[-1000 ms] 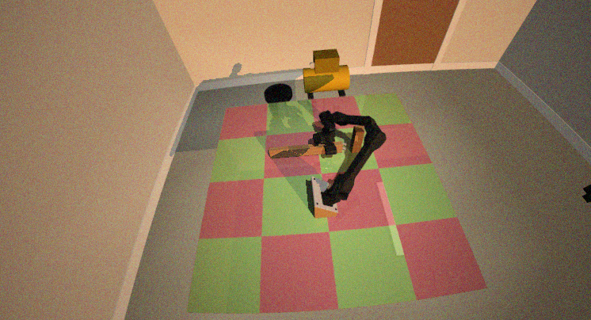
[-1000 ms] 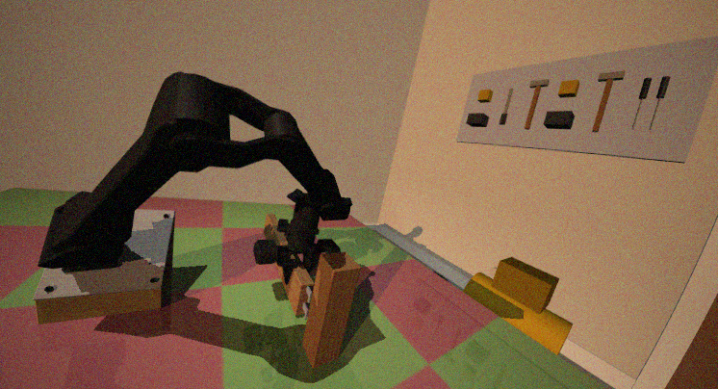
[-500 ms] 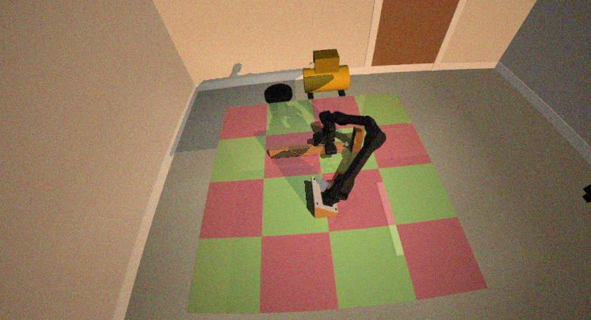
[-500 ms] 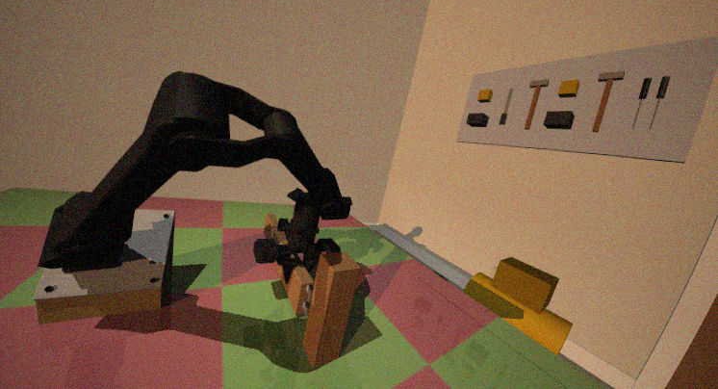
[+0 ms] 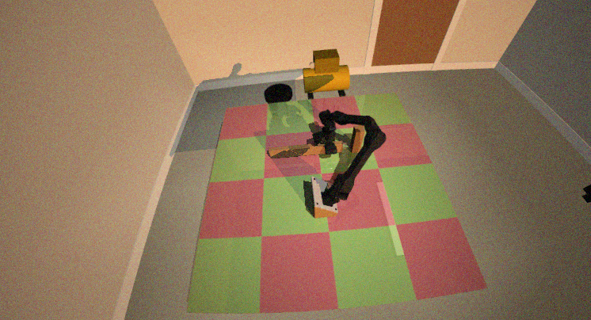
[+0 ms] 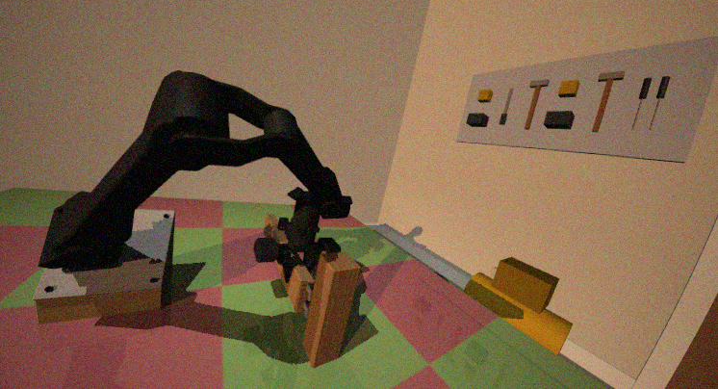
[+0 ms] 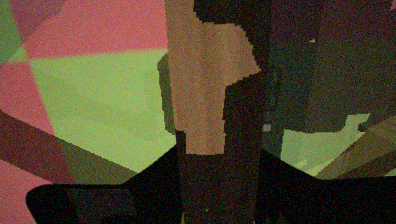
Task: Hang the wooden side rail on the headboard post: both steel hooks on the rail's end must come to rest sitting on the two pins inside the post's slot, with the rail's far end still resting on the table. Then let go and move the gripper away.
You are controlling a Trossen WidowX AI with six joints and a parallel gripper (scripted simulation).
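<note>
The wooden side rail (image 5: 289, 151) (image 6: 299, 289) (image 7: 202, 75) lies lengthwise between my fingers. My gripper (image 5: 329, 148) (image 6: 297, 264) (image 7: 212, 143) points down and is shut on it, close to its hook end. The upright headboard post (image 5: 357, 140) (image 6: 331, 311) stands just beyond that end, with a narrow gap between rail and post. Small grey steel hooks (image 6: 308, 292) show in that gap in the exterior view. The slot and its pins are hidden, so whether the hooks touch the pins cannot be told. The rail's far end is low, at or near the table surface.
The arm's base plate (image 5: 318, 198) (image 6: 150, 228) stands to the near side of the rail. A yellow tank-like machine (image 5: 326, 78) (image 6: 522, 305) and a black round object (image 5: 278, 93) are near the back wall. The arm's shadow falls across the rail.
</note>
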